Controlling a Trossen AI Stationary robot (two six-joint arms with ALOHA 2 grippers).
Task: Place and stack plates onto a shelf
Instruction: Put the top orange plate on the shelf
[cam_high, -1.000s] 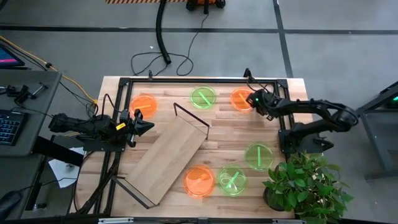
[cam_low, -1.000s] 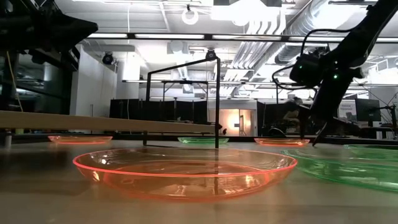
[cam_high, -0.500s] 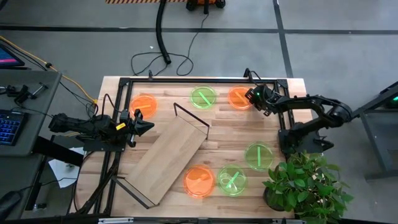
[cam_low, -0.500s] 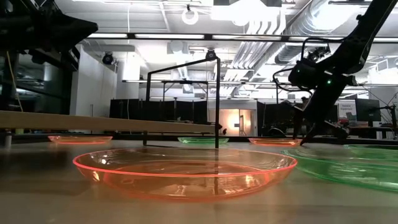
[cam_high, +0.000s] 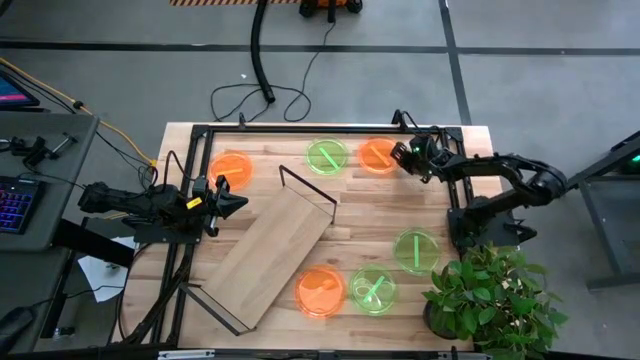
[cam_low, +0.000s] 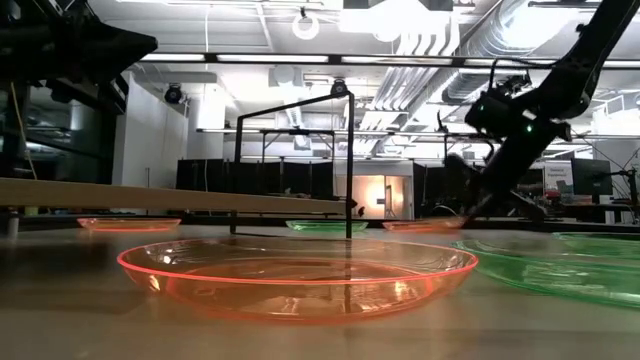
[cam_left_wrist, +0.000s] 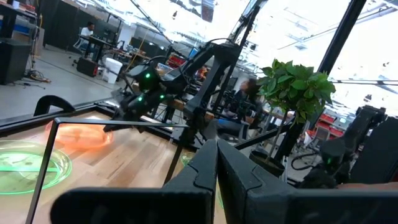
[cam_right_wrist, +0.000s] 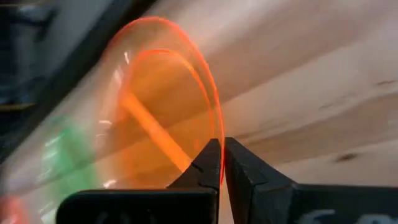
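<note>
My right gripper (cam_high: 404, 158) is at the table's far right, shut on the right rim of a neon orange plate (cam_high: 378, 155). That plate also shows in the low view (cam_low: 420, 226) and, blurred, in the right wrist view (cam_right_wrist: 155, 106). My left gripper (cam_high: 238, 201) is shut and empty, above the table beside the shelf's far end. The shelf (cam_high: 272, 255) lies slanted on the tabletop, with a black wire frame (cam_high: 308, 188) at each end. An orange plate (cam_high: 232, 167) and a green plate (cam_high: 326, 156) rest flat at the far side. A green plate (cam_high: 416, 250) rests at the right. My right gripper pinches the orange plate's rim (cam_right_wrist: 220, 144) between its two fingertips, on the side toward the table's right edge. The fingers slant down from the right. The plate stays low at the tabletop (cam_low: 420, 226); I cannot tell whether the held side is raised.
An orange plate (cam_high: 320, 291) and a green plate (cam_high: 373, 289) lie side by side near the front edge. A potted plant (cam_high: 490, 300) stands at the front right corner. A black frame (cam_high: 300, 128) runs along the table's far and left edges.
My right gripper has moved toward the table's left edge and a little toward the far edge, holding the orange plate's rim. The plate has slid along the table toward the green plate at the far side.
</note>
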